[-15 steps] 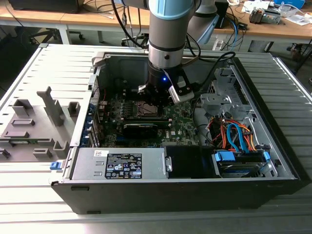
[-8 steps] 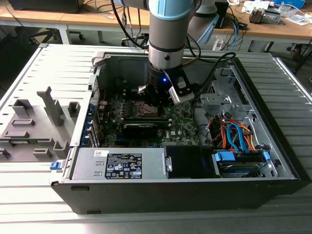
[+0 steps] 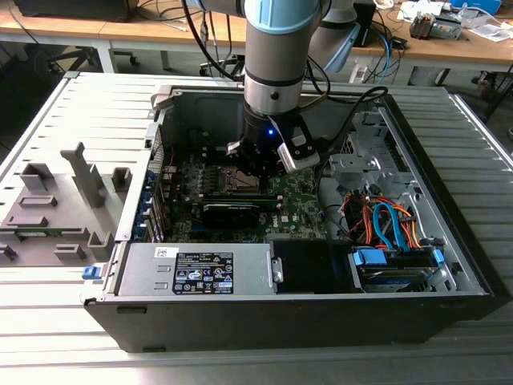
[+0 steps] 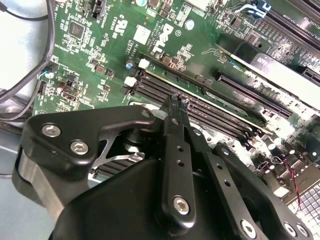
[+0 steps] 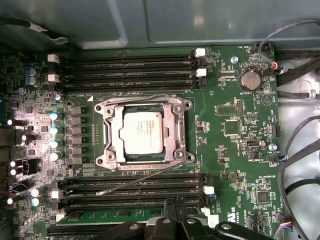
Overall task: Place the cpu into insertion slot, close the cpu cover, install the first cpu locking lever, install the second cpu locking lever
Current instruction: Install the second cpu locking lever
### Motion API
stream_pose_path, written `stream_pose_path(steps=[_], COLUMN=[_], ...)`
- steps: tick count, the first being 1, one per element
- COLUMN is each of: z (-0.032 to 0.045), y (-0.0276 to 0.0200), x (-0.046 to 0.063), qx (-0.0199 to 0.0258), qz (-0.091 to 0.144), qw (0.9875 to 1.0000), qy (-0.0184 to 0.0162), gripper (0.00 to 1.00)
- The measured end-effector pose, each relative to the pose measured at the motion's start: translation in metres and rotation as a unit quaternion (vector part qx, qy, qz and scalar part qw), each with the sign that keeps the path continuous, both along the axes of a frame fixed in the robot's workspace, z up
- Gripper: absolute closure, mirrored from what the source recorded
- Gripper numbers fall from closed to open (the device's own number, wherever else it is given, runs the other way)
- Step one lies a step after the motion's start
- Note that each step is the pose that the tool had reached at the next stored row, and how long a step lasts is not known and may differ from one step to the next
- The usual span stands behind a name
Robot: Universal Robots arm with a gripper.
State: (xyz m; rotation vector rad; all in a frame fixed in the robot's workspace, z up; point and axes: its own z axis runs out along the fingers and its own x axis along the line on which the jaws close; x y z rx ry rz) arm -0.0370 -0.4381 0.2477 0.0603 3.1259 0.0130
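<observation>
The cpu (image 5: 142,132), a small silver-grey square, lies flat in the socket on the green motherboard. The cpu cover (image 5: 178,131), a silvery frame, is folded down around it. One thin wire lever (image 5: 145,96) runs close along the frame's edge. The other lever (image 5: 145,179) sticks out at a slant across the memory slots, its free end away from the socket. My gripper (image 4: 176,100) is shut with nothing between its black fingers (image 5: 175,222); it hovers over the memory slots beside the socket. In the exterior view the gripper (image 3: 255,170) hangs low inside the open computer case.
A long black card (image 3: 232,210) lies just in front of the socket. The power supply (image 3: 196,269) and the drive bay with orange and blue cables (image 3: 385,224) fill the case's front. Case walls (image 3: 160,112) surround the board. A grey fixture (image 3: 64,200) stands at the exterior view's left.
</observation>
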Motion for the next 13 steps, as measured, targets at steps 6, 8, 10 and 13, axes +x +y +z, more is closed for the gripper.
stream_pose_path(steps=[6,8,10,13], z=[-0.0026,-0.0035,-0.0046,-0.0061], y=[0.0001,0.0008,0.0023,0.0037], x=[0.0,0.0,0.0,0.0001], qx=[0.0,-0.0001,-0.0002,-0.0013], qz=[0.0,0.0,0.0,0.006], qw=[1.0,1.0,1.0,1.0], qy=[-0.0001,-0.0001,0.0,-0.0001], gripper=[0.89,0.89,0.89,0.89])
